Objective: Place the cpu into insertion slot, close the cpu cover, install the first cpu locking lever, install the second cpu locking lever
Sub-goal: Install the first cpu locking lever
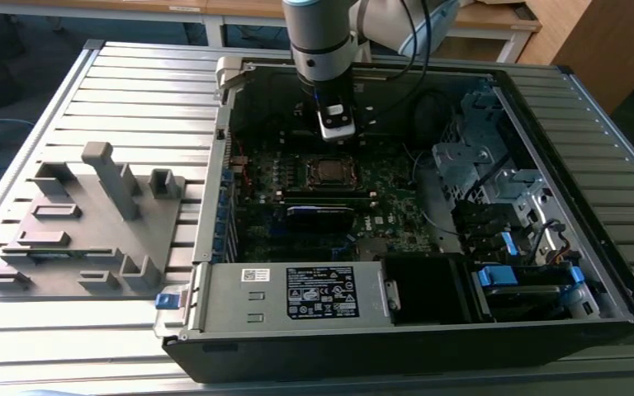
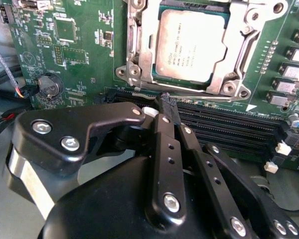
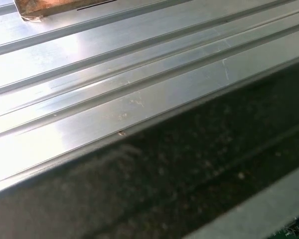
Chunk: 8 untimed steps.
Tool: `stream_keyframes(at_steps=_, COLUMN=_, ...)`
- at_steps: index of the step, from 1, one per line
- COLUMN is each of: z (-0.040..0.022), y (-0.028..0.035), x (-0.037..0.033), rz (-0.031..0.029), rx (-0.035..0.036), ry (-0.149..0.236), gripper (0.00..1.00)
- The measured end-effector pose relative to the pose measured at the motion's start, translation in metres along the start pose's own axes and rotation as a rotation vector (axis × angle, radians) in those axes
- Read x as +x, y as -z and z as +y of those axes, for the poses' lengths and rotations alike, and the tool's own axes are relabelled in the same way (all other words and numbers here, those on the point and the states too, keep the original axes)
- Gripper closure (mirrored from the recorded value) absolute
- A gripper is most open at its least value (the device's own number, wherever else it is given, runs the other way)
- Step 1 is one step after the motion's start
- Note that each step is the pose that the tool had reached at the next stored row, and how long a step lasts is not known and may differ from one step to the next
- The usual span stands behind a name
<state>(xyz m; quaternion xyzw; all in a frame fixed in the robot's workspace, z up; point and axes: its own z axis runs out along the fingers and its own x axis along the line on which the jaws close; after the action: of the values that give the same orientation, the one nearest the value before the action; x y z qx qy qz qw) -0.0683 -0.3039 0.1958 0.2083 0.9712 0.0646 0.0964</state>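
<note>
Looks like lever time, judging by this. Seeing the cpu (image 2: pixel 189 47) seated in the insertion slot (image 2: pixel 250 17) just ahead of the fingertips, with the cpu cover (image 2: pixel 148 50) lying flat around it. Got the gripper (image 2: pixel 165 99) with fingers (image 2: pixel 162 149) pinched together, nothing visible between, tips right beside the locking lever (image 2: pixel 144 93) on the near edge. Can't tell if touching. Probably calls for a steady sideways-and-down push to hook it.
</note>
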Motion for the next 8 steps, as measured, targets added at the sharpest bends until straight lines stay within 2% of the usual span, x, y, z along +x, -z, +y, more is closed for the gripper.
stream_keyframes(at_steps=8, z=-0.0006, y=-0.0005, x=-0.0008, rz=0.0002, rx=0.0003, ry=0.000, gripper=0.89)
